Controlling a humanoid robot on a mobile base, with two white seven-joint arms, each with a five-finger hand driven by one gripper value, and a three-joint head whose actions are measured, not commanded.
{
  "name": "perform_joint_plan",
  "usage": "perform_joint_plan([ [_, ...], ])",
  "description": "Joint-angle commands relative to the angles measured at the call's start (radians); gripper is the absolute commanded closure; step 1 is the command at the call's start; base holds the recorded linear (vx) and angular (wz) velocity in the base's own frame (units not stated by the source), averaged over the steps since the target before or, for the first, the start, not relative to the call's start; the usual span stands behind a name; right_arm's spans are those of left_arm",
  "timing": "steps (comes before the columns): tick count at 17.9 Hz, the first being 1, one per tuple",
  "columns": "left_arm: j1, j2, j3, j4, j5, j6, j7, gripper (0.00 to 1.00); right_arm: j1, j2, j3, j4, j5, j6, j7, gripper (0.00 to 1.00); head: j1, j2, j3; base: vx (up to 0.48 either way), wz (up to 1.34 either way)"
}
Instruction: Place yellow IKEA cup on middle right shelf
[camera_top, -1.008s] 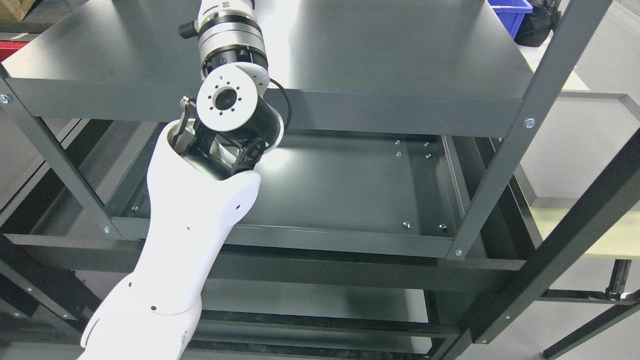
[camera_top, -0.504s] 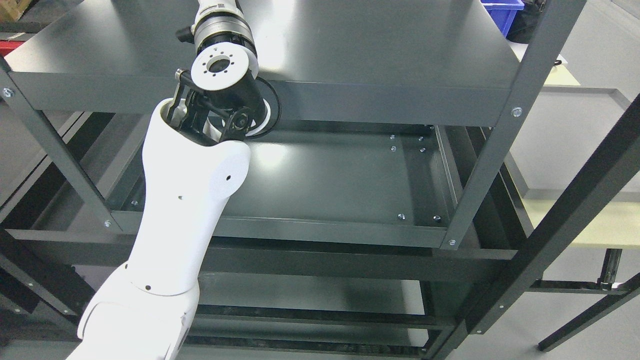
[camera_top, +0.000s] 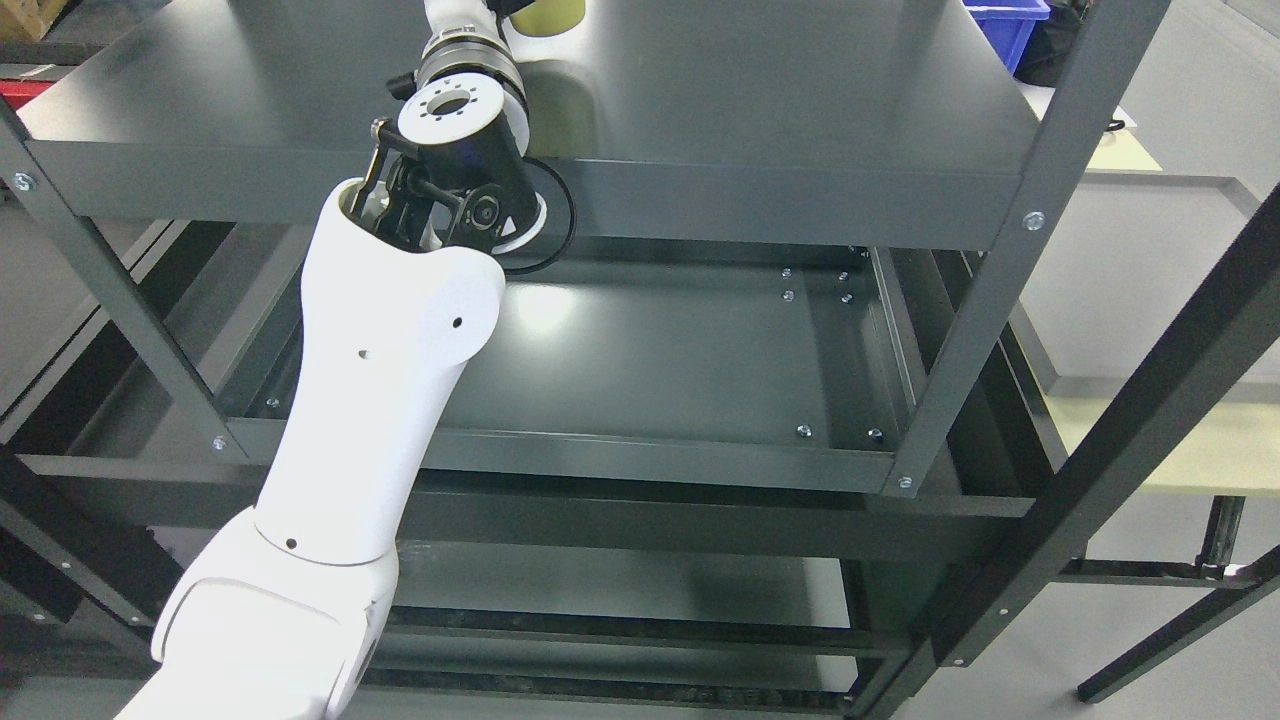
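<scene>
Fingers of the left hand are cut off by the top edge of the head view, so whether they are spread or curled cannot be told, nor whether they touch anything. Only the left arm (camera_top: 380, 400) shows: its white forearm rises from the lower left corner, crosses in front of the dark metal shelf unit, and ends in a black and silver wrist (camera_top: 460, 110) that reaches over the top shelf (camera_top: 750, 90) toward the upper edge.

Just right of that wrist, at the very top of the frame, the lower part of the yellow cup (camera_top: 545, 12) is visible. It sits at the level of the top shelf, with a pale reflection on the shelf surface just beneath it. Most of the cup lies outside the frame, and whether the hand has hold of it cannot be seen.

Below, the middle shelf (camera_top: 680, 360) shows a bright glare patch near the forearm. A blue bin (camera_top: 1005, 30) stands behind the unit at the upper right, and a pale desk (camera_top: 1180, 450) lies beyond the right-hand uprights.
</scene>
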Motion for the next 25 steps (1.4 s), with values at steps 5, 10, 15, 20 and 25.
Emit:
perform_joint_plan([
  [5,-0.013,0.017,-0.040,0.086,0.008,-0.004,-0.013,0.38,0.011,-0.017,0.017,0.000,-0.025,0.001,-0.215,0.01,0.0000,0.000,0.000,0.000,0.00],
  [10,-0.015,0.017,-0.049,0.066,0.004,-0.005,-0.017,0.18,0.011,-0.017,0.017,0.000,-0.025,0.001,-0.215,0.01,0.0000,0.000,0.000,0.000,0.00],
  [15,-0.015,0.017,-0.051,0.038,-0.015,-0.005,-0.017,0.11,0.011,-0.017,0.017,0.000,-0.025,0.001,-0.215,0.01,0.0000,0.000,0.000,0.000,0.00],
  [20,-0.018,0.017,-0.051,0.003,-0.048,-0.005,-0.016,0.11,0.011,-0.017,0.017,0.000,-0.025,0.001,-0.215,0.01,0.0000,0.000,0.000,0.000,0.00],
  [25,-0.019,0.017,-0.049,-0.017,-0.091,-0.005,-0.016,0.11,0.011,-0.017,0.017,0.000,-0.025,0.001,-0.215,0.00,0.0000,0.000,0.000,-0.011,0.00],
])
